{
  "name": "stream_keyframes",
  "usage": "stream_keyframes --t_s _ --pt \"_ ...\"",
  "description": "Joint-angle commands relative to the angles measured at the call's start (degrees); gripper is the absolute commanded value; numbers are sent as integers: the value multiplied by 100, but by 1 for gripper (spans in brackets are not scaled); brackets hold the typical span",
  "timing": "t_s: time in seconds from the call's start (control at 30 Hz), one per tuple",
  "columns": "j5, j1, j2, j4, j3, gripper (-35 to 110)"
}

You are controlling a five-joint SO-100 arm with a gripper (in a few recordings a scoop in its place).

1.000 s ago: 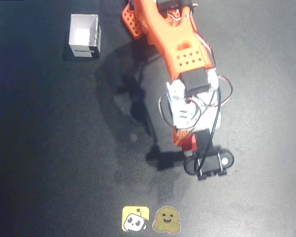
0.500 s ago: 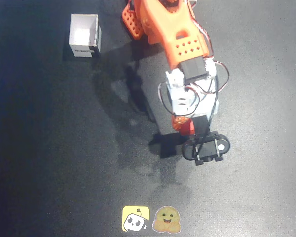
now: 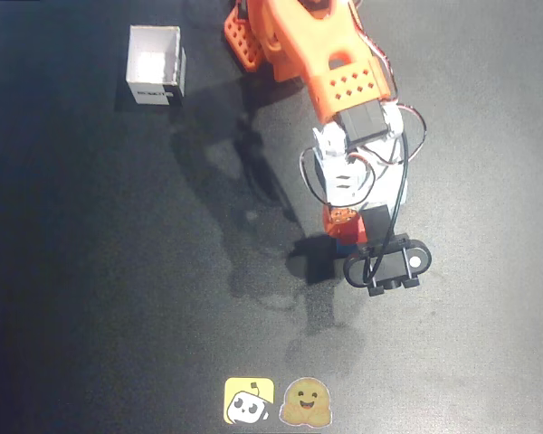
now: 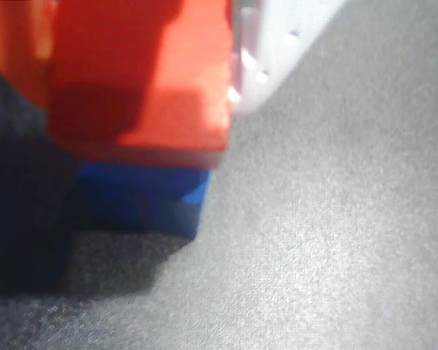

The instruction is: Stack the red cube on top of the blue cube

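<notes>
In the wrist view the red cube (image 4: 142, 80) sits between my gripper's (image 4: 140, 51) orange finger (image 4: 14, 58) on the left and white finger (image 4: 274, 44) on the right, both pressed against it. Directly under it lies the blue cube (image 4: 142, 197), on the dark mat; the red cube's bottom face looks to rest on the blue one, slightly overhanging. From overhead, the orange arm reaches down the picture, and the gripper (image 3: 344, 231) is shut on the red cube (image 3: 342, 226), with a sliver of the blue cube (image 3: 348, 244) below it.
A white open-topped box (image 3: 156, 65) stands at the upper left of the black mat (image 3: 118, 271). Two stickers (image 3: 273, 400) lie at the mat's bottom edge. The arm's base fills the top centre.
The gripper, with the red cube in it, moved up the overhead picture, then shifted slightly right and further up to where it is now.
</notes>
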Motion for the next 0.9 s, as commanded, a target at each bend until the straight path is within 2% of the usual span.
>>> stream_keyframes --t_s 0.0,0.77,0.87 --pt "35 -44 352 -229 97 0" --pt "369 -167 598 -545 659 0" --pt "422 -202 598 -562 668 5"
